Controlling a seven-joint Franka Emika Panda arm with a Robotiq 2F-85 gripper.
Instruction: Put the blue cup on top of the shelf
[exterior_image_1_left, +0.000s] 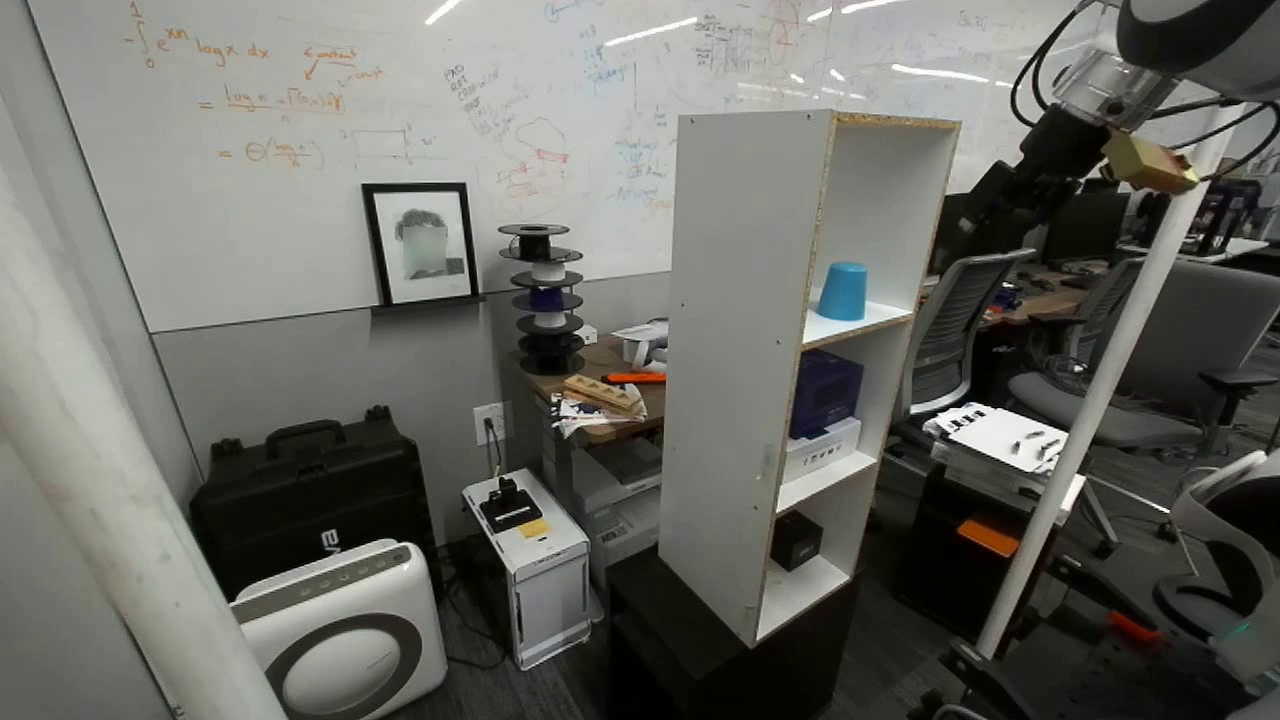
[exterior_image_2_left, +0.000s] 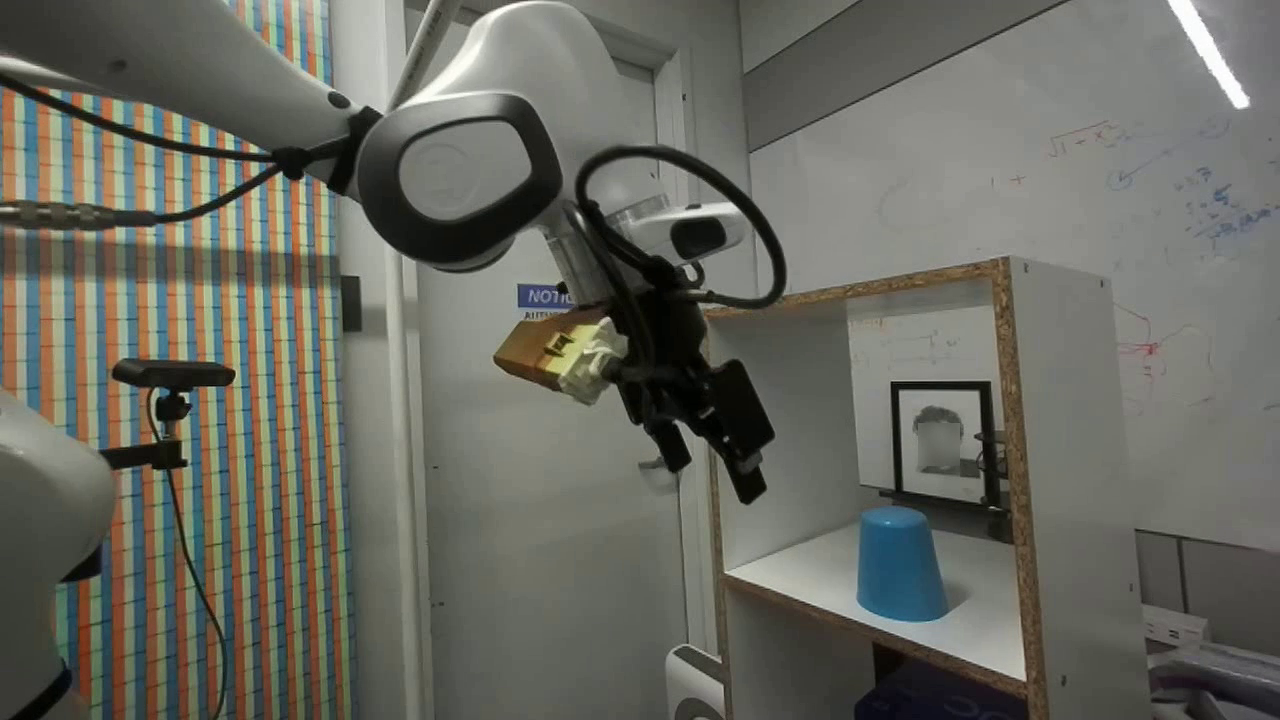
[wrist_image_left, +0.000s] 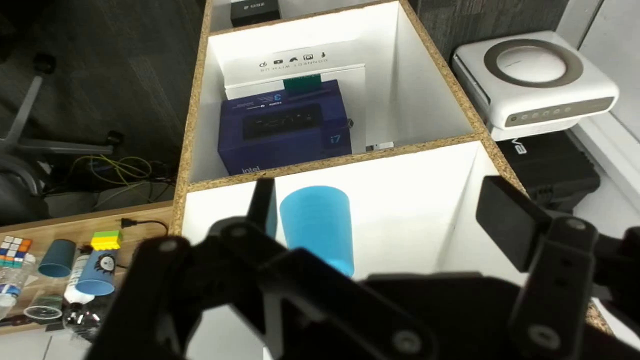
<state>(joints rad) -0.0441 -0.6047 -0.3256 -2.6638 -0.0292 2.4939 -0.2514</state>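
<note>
No grasp yet! Light-blue plastic cup (exterior_image_2_left: 900, 565) upside down near the front edge of the top-compartment worktop (exterior_image_2_left: 805, 575) in the tall white chipboard shelf (exterior_image_1_left: 745, 370); black gripper (wrist_image_left: 385, 215) wide, empty. Grasp, lift, placement on top: seemingly all to come.

The arm (exterior_image_2_left: 190, 75) is smooth, rounded and white, with a dark-rimmed pale cap (exterior_image_2_left: 465, 170). Black cables (exterior_image_2_left: 640, 152) curve along it, one carrying a ribbed metallic connector (exterior_image_2_left: 70, 215). The jaws are black, with flat rectangular pads (wrist_image_left: 509, 222) and round, dull silver screw heads (wrist_image_left: 406, 342).
</note>
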